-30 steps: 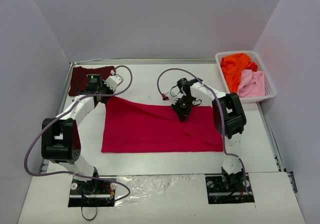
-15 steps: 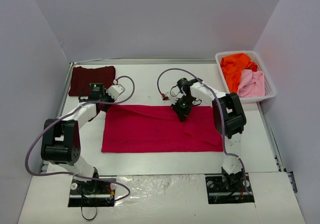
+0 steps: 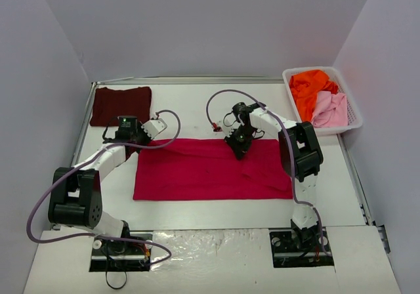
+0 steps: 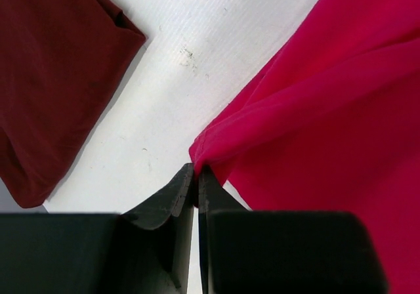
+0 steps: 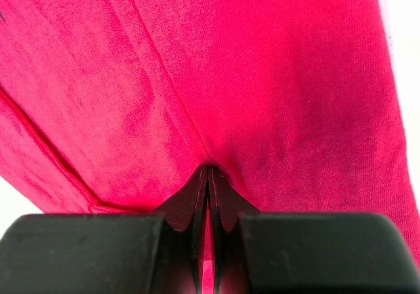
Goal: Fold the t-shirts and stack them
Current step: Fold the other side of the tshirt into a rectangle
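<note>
A crimson-red t-shirt (image 3: 210,172) lies spread on the table's middle. My left gripper (image 3: 139,143) is shut on its far left corner (image 4: 200,151), which is lifted off the table. In from the shirt's far edge, right of centre, my right gripper (image 3: 237,147) is shut on a pinch of the red cloth (image 5: 210,77); that cloth fills the right wrist view. A dark maroon t-shirt (image 3: 121,105) lies folded at the far left corner of the table, also in the left wrist view as maroon cloth (image 4: 52,77), apart from both grippers.
A white mesh basket (image 3: 354,120) at the far right holds an orange shirt (image 3: 311,87) and a pale pink shirt (image 3: 330,109). Grey walls close in the table on three sides. Bare white table (image 4: 197,58) shows between the maroon and red shirts.
My left gripper has moved toward the near side and slightly right, carrying the red shirt's far left corner with it, so the maroon shirt is now uncovered. The right gripper has stayed put.
</note>
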`<state>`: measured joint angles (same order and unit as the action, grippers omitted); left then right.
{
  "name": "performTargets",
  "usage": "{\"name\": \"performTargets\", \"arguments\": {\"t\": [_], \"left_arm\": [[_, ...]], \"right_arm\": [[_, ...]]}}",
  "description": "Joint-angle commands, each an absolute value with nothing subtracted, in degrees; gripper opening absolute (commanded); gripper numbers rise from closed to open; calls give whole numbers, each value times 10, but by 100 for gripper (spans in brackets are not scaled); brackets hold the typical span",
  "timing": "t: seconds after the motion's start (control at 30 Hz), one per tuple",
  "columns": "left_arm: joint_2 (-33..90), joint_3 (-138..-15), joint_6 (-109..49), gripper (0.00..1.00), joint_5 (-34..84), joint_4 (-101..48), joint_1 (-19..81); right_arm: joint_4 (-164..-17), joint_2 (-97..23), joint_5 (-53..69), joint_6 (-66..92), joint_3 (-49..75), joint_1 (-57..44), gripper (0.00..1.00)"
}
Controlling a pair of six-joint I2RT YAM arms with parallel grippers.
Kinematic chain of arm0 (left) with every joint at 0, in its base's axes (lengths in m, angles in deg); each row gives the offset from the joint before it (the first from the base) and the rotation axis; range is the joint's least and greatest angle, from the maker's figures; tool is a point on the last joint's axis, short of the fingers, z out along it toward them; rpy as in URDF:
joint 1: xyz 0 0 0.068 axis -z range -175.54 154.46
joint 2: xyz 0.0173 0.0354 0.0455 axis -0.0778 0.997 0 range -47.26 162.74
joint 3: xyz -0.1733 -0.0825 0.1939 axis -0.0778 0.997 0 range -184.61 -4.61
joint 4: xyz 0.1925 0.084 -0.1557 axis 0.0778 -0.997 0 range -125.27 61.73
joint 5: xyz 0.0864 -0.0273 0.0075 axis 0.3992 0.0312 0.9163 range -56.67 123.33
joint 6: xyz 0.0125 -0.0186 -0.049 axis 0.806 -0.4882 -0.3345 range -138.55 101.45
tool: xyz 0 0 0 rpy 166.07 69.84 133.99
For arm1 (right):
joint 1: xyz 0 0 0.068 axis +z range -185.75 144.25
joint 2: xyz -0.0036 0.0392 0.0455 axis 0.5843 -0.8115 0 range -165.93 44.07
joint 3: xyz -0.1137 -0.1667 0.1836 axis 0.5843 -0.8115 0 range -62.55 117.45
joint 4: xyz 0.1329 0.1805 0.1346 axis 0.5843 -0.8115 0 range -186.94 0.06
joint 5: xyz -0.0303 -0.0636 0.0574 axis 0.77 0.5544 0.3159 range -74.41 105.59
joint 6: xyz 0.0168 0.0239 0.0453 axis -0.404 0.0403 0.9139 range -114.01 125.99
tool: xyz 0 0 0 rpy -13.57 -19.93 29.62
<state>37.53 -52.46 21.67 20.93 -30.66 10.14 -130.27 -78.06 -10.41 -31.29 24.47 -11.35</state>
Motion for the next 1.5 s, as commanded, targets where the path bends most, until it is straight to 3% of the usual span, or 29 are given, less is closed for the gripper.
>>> {"name": "performTargets", "arguments": {"t": [0.0, 1.47], "left_arm": [[359, -519, 264, 4, 205, -292, 109], [350, -310, 553, 2, 354, 14, 188]], "right_arm": [[-1316, -883, -43, -329, 185, -111, 0], [-1327, -897, -53, -331, 194, -109, 0]]}}
